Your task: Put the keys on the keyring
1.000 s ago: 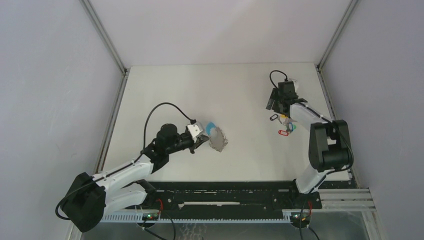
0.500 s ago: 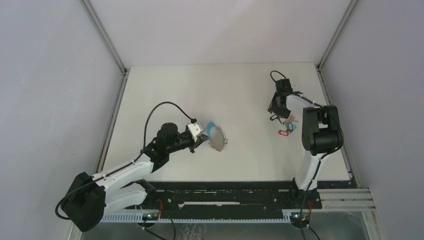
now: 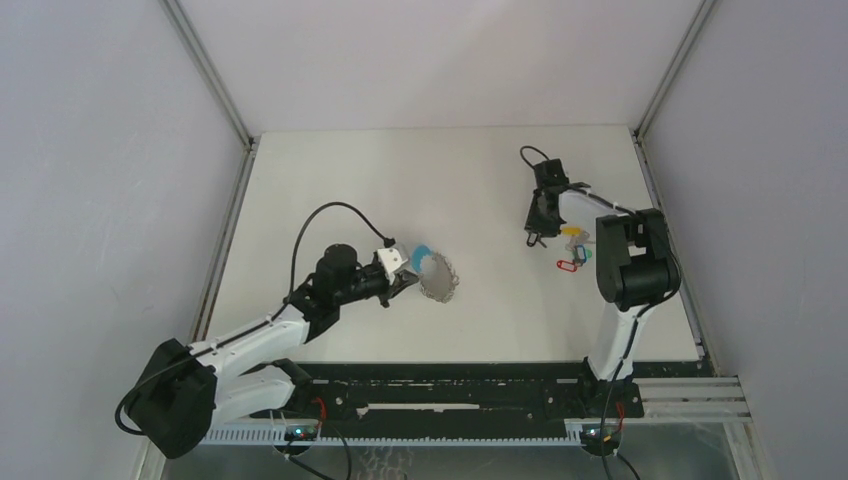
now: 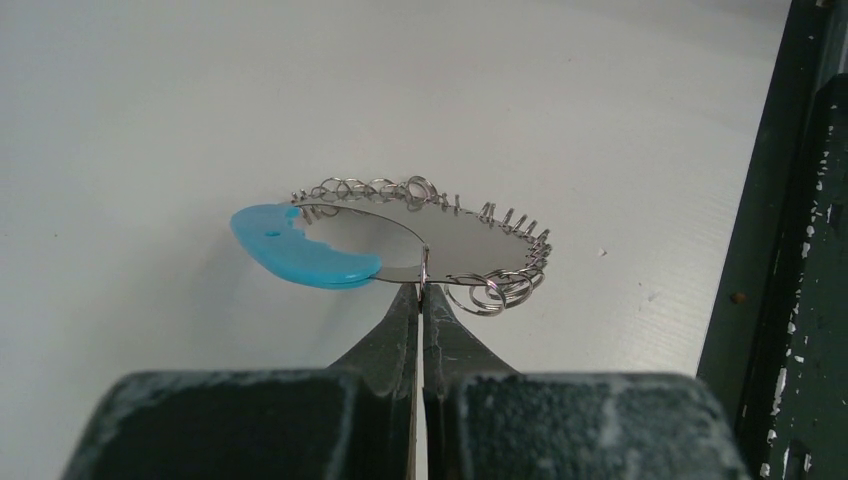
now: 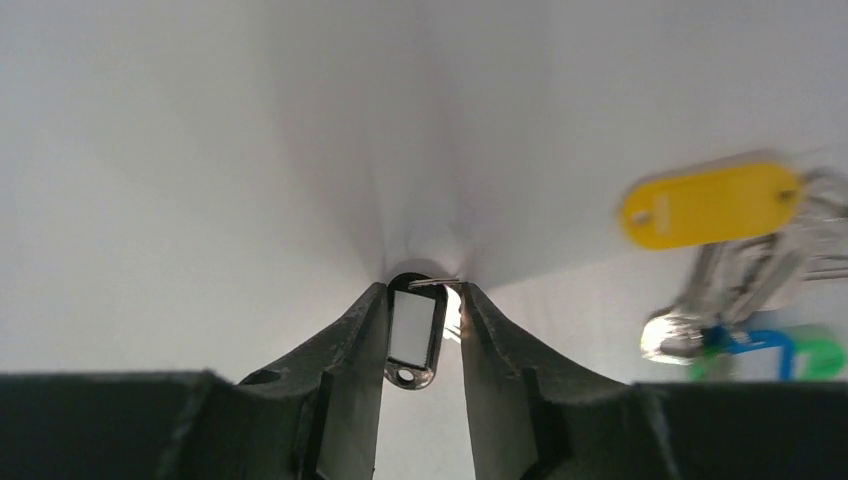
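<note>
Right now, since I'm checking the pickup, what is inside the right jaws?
A black key tag with a white insert lies on the table inside the right gripper. Whether its jaws touch it cannot be seen.

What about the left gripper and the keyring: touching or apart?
Touching. The left wrist view shows the left gripper pinching the keyring at its metal edge.

Above the black mounting rail (image 3: 450,385): white-shelled left arm (image 3: 250,338) and right arm (image 3: 608,340), bulky black joints, thin looping black cables (image 3: 312,222), dark tapered fingers (image 4: 395,335) scuffed grey.
</note>
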### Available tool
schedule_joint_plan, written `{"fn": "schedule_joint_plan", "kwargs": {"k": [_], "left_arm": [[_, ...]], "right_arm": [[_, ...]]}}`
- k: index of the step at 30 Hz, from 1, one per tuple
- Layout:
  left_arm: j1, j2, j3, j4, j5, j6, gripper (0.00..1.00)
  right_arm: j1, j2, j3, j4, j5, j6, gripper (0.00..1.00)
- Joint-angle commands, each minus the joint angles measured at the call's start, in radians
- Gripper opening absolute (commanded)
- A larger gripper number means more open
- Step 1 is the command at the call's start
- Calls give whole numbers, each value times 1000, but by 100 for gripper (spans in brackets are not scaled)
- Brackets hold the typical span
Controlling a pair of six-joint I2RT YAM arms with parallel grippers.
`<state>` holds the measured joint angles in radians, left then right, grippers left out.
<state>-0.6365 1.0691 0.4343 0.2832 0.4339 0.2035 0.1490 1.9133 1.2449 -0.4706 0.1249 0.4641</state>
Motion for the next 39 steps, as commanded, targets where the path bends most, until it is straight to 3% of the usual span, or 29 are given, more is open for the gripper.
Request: {"fn": "schedule_joint_plan", "kwargs": {"k": [1, 9, 18, 23, 26, 34, 39], "left_arm": [[45, 5, 53, 56, 113, 20, 0], [80, -27, 35, 18, 219, 107, 0], [80, -30, 34, 4, 194, 129, 0], [81, -30, 33, 4, 195, 122, 0], [81, -29, 34, 1, 189, 119, 0], [81, -29, 38, -7, 183, 119, 0], [81, -21, 43, -10, 188, 118, 0]], "right_arm": [[102, 0, -8, -67, -58, -79, 30], [297, -84, -79, -110, -36, -170, 29], [364, -193, -137, -183, 84, -149, 45], [395, -267, -149, -161, 69, -130, 52], [397, -282, -151, -144, 67, -131, 49], [405, -242, -134, -90, 62, -189, 28], [451, -187, -79, -116, 125, -232, 25]]}}
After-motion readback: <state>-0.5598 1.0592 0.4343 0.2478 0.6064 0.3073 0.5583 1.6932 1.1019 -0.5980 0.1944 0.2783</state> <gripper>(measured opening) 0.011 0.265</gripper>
